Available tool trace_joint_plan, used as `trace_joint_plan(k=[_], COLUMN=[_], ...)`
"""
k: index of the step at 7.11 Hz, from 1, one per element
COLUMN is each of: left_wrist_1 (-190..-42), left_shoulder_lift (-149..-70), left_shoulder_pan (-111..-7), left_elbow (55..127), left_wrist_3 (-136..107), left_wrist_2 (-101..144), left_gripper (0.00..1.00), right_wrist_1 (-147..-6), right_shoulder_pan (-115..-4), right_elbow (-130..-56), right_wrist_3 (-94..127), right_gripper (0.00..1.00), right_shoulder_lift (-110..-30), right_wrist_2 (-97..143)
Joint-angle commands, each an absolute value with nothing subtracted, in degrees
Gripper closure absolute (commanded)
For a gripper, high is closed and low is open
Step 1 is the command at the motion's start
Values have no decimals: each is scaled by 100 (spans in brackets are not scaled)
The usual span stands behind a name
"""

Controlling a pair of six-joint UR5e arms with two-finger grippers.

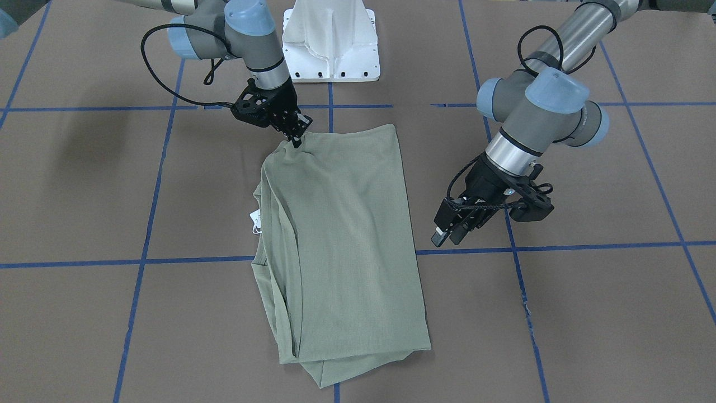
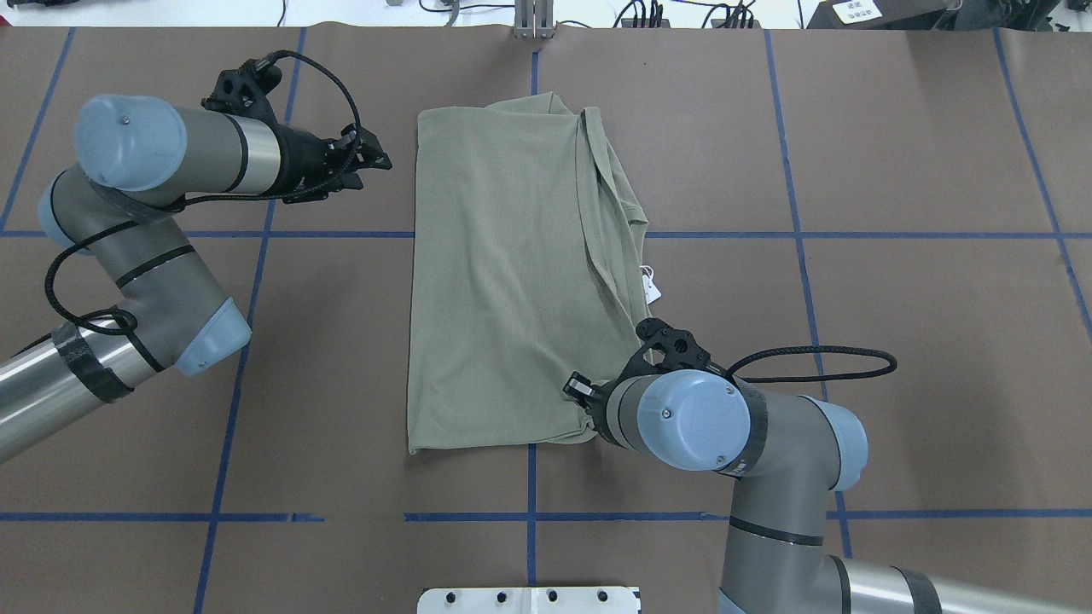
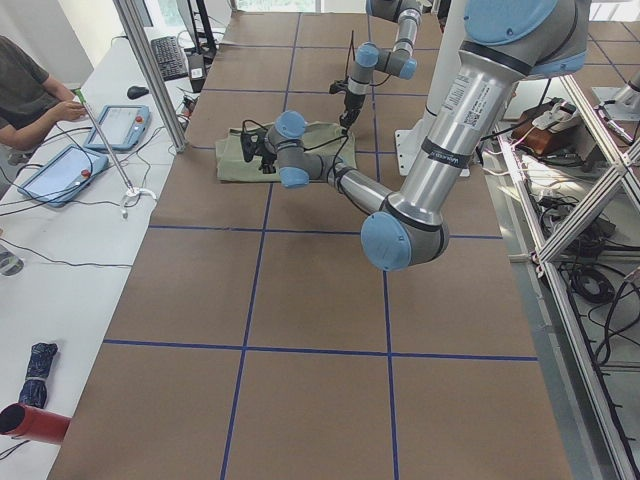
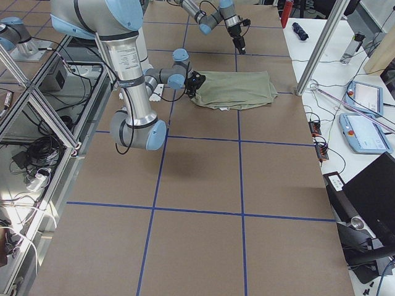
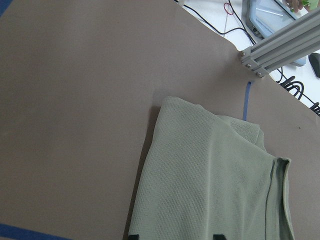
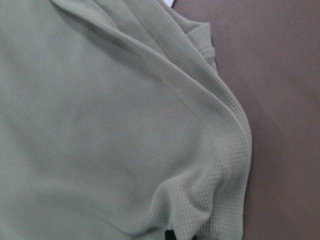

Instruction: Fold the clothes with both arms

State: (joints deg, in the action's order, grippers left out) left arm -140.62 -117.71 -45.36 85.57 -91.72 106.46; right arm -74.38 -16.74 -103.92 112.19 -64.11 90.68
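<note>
Since the shirt (image 2: pixel 503 281) is already folded lengthwise into one long strip lying mid-table (image 1: pixel 587 313), with its white hang tag (image 1: pixel 256 219) poking out on the robot's right side, I'd say we're at the crosswise fold now. The right gripper (image 1: pixel 295 137) is down at the near right corner, the one closest to the robot's base, with its fingers pinched on the cloth, and the wrist view shows the knit bunched up around the tip. The left gripper (image 1: pixel 446 239) is hovering off the shirt's left edge, clear of the fabric, with its fingers spread and nothing in them. My guess is the next move needs that left one to come back to the near left corner and get a proper bite, so both corners lift together and travel toward the far end. With only one corner carried, I reckon the strip would skew and the tucked layers on the right side might slide out
</note>
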Motion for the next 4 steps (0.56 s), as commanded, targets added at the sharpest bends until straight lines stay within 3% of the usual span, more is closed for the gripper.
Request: trace_joint_plan(k=[1,4], left_wrist_1=[-14010,-12295], left_shoulder_lift=[-11751,-11646], left_shoulder_pan=[-4326,-2634], left_elbow=[8857,10172], left_wrist_3=[-9681,-10703], left_wrist_2=[10635,9225], left_gripper=[42,41], right_wrist_1=[-7479,-7462], right_shoulder_pan=[-1758,-1653], right_elbow=[-10799,-11073], right_wrist_3=[11232,11531], right_gripper=[100,100], right_shoulder_lift=[-6651,-7021], right_wrist_2=[9097,9097])
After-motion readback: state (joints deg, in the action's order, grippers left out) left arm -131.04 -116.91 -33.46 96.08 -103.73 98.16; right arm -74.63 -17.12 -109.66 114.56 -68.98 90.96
